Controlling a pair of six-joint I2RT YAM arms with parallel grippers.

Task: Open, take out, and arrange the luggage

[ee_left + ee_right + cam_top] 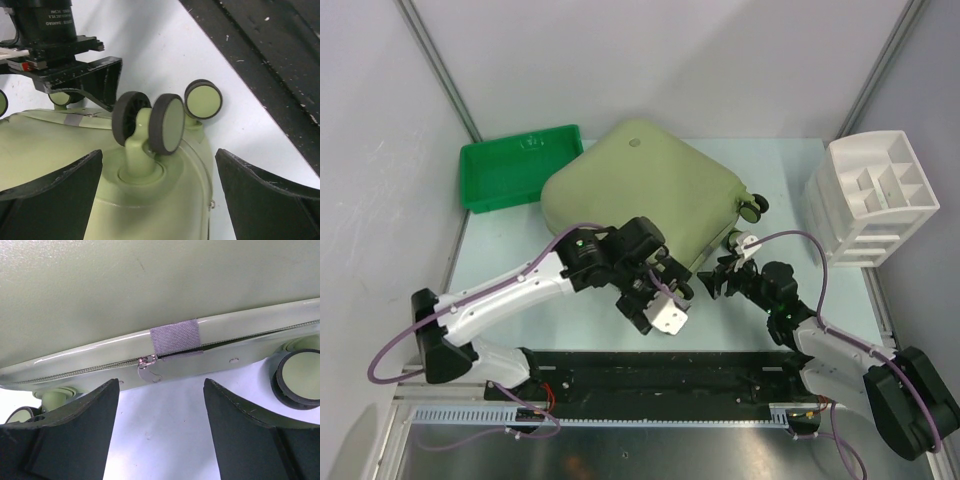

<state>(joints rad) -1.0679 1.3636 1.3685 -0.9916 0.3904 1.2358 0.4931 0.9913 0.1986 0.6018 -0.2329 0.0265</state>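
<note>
Top view: bright, even overhead light, with only soft, short shadows under the arms on the pale surface; the frame is sharp throughout. Left wrist view: the black wheel is crisp, while the near fingers of the left claw are dark and soft-edged. Right wrist view: a glare streak runs along the luggage rim by the zipper, and the white surface beneath is nearly blown out.

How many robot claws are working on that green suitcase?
2. The left claw is open at the suitcase's near edge, straddling a wheel caster without touching it. The right claw is open, facing the zipper pull. No others visible.
</note>
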